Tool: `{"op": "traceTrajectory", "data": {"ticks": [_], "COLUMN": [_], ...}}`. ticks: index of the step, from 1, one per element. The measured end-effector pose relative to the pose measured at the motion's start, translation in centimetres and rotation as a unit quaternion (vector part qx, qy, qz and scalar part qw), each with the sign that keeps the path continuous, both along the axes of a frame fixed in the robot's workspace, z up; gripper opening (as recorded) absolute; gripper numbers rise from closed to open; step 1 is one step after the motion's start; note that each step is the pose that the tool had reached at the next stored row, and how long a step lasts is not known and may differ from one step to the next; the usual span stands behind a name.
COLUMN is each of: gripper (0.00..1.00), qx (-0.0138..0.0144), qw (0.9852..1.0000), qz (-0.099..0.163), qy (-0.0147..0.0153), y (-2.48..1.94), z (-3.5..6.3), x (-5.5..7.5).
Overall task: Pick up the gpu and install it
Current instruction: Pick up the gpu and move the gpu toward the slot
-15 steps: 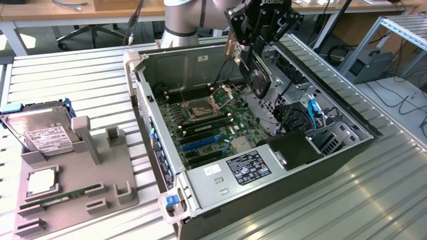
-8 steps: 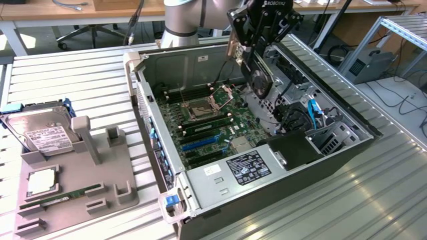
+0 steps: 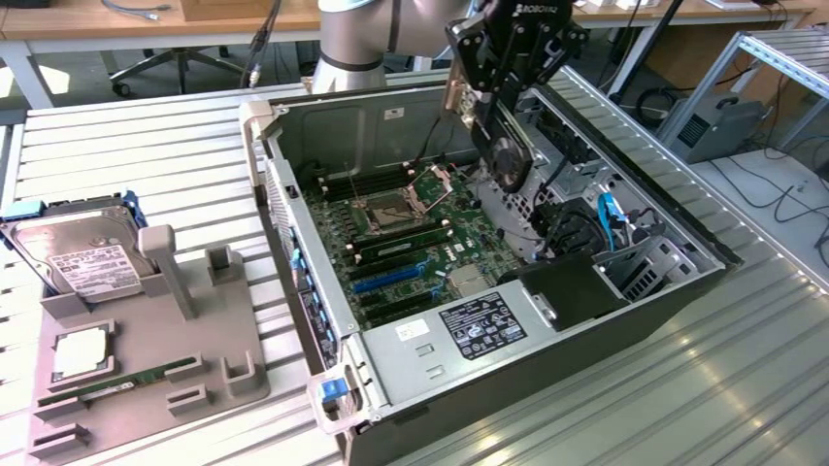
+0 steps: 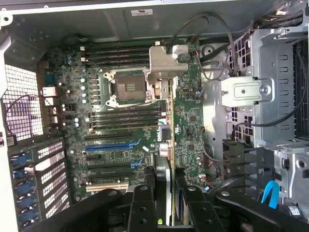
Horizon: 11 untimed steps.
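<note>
Above case (image 3: 348,121), gpu (image 3: 503,155) edge-down in hand (image 3: 492,97)

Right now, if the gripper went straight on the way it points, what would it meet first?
The gripper points down into the open case, clamping the gpu. The card leads, so it would likely touch the motherboard first, near the PCIe slots; depth is unclear.

Robotics lab or workshop. Robot arm (image 3: 352,44) by a ribbed metal tabletop (image 3: 143,155), opened PC case (image 3: 583,379), grey parts fixture (image 3: 143,379). Behind: wooden desks (image 3: 78,19), office chair (image 3: 175,63), aluminium frame rack (image 3: 790,53), loose floor cables (image 3: 778,189).
</note>
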State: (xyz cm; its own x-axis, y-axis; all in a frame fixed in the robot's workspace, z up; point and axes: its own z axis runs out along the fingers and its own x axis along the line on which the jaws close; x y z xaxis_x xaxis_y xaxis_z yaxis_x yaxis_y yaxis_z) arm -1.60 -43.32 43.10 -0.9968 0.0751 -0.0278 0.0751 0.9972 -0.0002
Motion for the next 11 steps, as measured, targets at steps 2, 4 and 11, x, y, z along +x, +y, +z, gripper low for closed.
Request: {"op": "traceTrajectory", "data": {"ticks": [2,4,11], "gripper": [0.27,0.27,0.27], "qx": [0.0001,0.0,0.0], "qw": [1.0,1.0,1.0], "qz": [0.0,0.0,0.0], "qy": [0.0,0.0,0.0], "y": [0.0,0.0,0.0], "z": [-0.04,-0.08,-0.22], "x": [0.11,0.23,0.69]}}
